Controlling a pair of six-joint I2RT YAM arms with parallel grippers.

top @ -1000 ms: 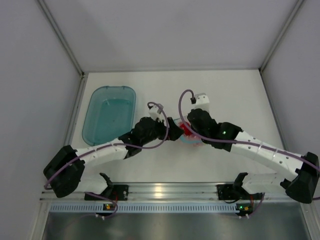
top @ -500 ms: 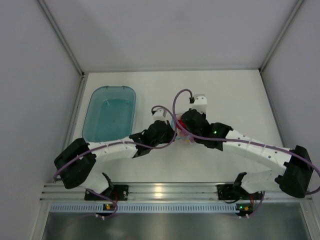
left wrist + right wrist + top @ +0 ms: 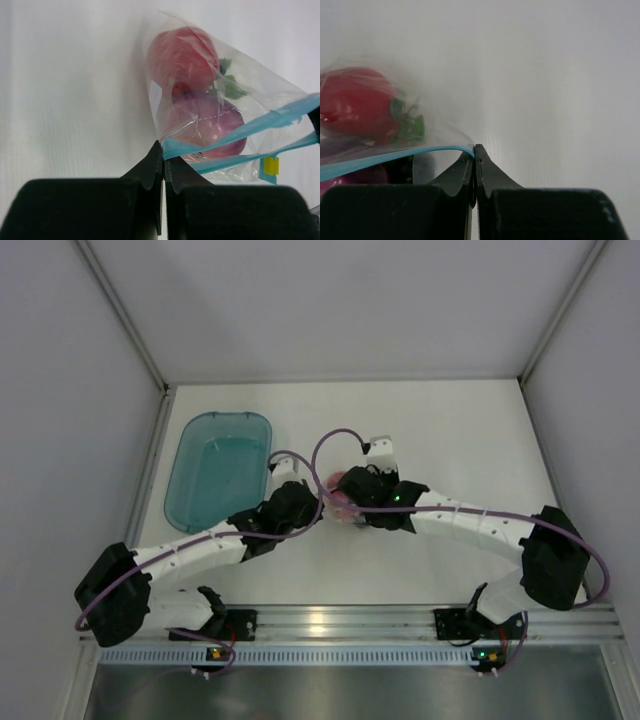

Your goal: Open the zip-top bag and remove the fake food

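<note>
In the top external view, the two arms reach in from the lower corners and meet just right of the frame's centre. The zip-top bag [image 3: 343, 507] hangs between the left gripper [image 3: 322, 502] and the right gripper [image 3: 352, 502], showing only as a small pinkish patch. From here the jaws cannot be made out. A teal tub [image 3: 218, 478] sits at the upper left on the white table [image 3: 460, 430], well apart from the bag.

In the left wrist view, the left gripper [image 3: 163, 152] rises from the bottom centre with its jaws pressed together on the corner of the bag's light blue zip strip [image 3: 260, 121]. The bag [image 3: 160, 95] fills the upper right. A second blue band runs below the first, and the two spread apart towards the right edge. A yellow tab [image 3: 270, 165] sits at the lower right. Inside lies the fake food: a red piece [image 3: 182, 55] on top, a purple piece [image 3: 212, 125] beneath it, and a green leaf [image 3: 229, 86] between them.

In the right wrist view, the right gripper [image 3: 474, 149] at the bottom centre is pinched tight on the end of the zip strip [image 3: 385, 156], which runs off to the left. The red piece [image 3: 355, 102] and green leaf [image 3: 411, 125] show blurred at the left, with purple [image 3: 355, 177] at the lower left.
</note>
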